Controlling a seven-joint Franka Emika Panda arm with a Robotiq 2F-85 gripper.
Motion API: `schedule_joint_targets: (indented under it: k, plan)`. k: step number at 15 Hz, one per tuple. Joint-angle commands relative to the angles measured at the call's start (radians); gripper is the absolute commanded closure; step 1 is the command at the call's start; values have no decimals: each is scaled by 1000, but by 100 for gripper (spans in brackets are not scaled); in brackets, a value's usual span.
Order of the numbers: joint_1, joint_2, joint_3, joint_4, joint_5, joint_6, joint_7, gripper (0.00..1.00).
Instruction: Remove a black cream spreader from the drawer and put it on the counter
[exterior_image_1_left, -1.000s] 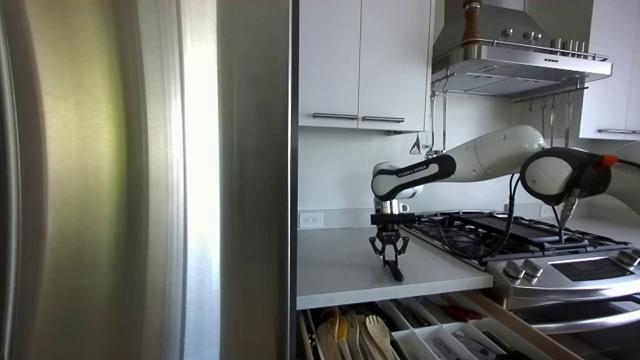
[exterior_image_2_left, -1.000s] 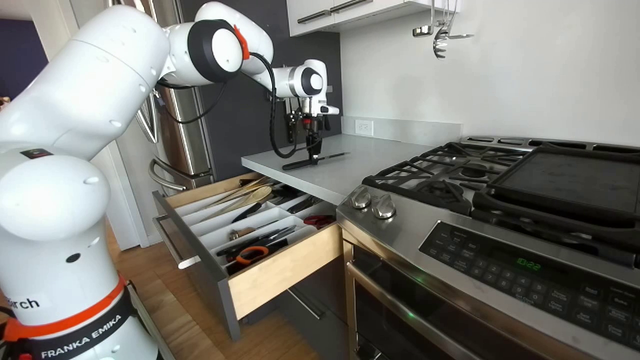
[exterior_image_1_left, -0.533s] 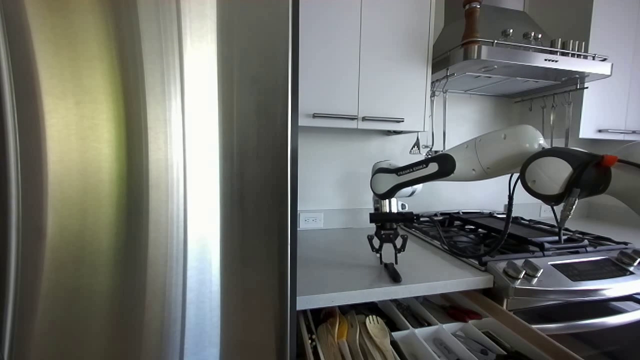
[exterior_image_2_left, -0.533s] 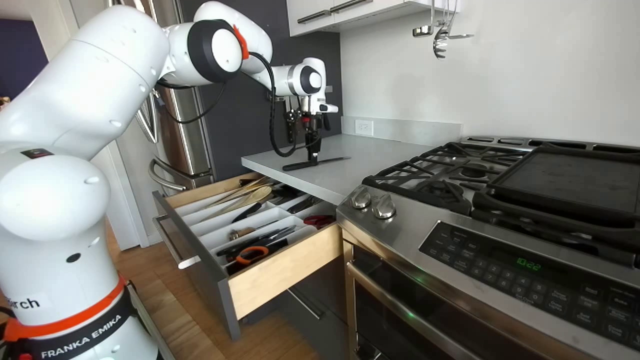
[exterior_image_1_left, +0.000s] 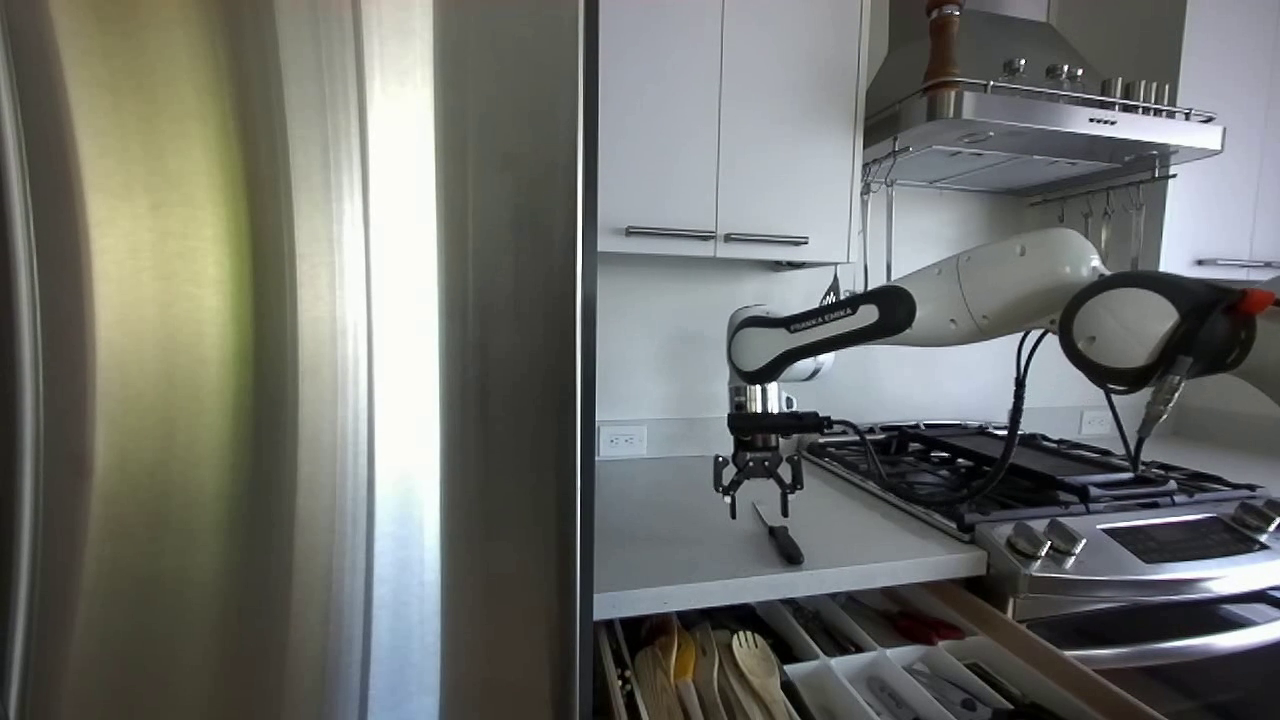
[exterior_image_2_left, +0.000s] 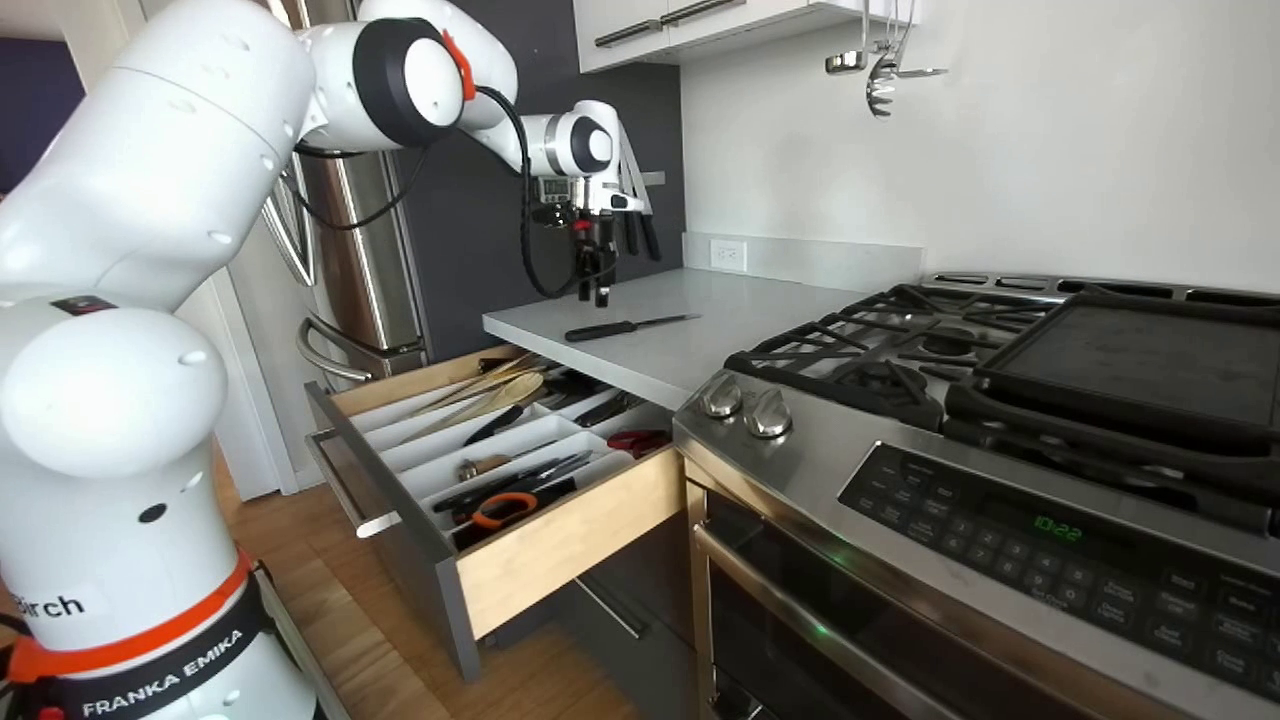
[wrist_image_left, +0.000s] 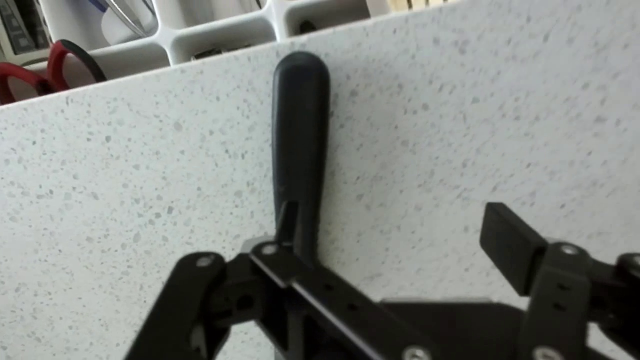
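The black cream spreader, black-handled with a thin metal blade, lies flat on the pale counter (exterior_image_1_left: 680, 530), seen in both exterior views (exterior_image_1_left: 787, 545) (exterior_image_2_left: 603, 331). Its dark handle (wrist_image_left: 301, 125) shows in the wrist view, pointing at the counter's front edge; the blade there is hidden behind the gripper. My gripper (wrist_image_left: 400, 235) is open, nothing between its fingers. In both exterior views the gripper (exterior_image_1_left: 758, 510) (exterior_image_2_left: 593, 293) hangs above the counter, apart from the spreader and off to one side of its handle. The drawer (exterior_image_2_left: 570, 540) stands pulled out below the counter edge.
Wooden spoons (exterior_image_1_left: 760, 665), red-handled scissors (wrist_image_left: 60, 65) and orange-handled scissors (exterior_image_2_left: 503, 510) lie in the drawer's compartments. The gas cooktop (exterior_image_2_left: 900, 345) with black grates borders the counter. A steel fridge (exterior_image_1_left: 300, 400) stands at its other side, and a wall rises behind.
The gripper has opened and let go of the spreader, which stays on the counter. It has then risen and moved left in both exterior views.
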Motion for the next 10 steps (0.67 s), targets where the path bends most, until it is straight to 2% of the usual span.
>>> schedule_joint_targets:
  k: [1,5,10]
  plan:
    - [-6,-193,53,-236,10,49,-146,0]
    - [8,-341,76,-392,32,15,-224,0]
    - [11,-504,110,-622,113,73,-182,0]
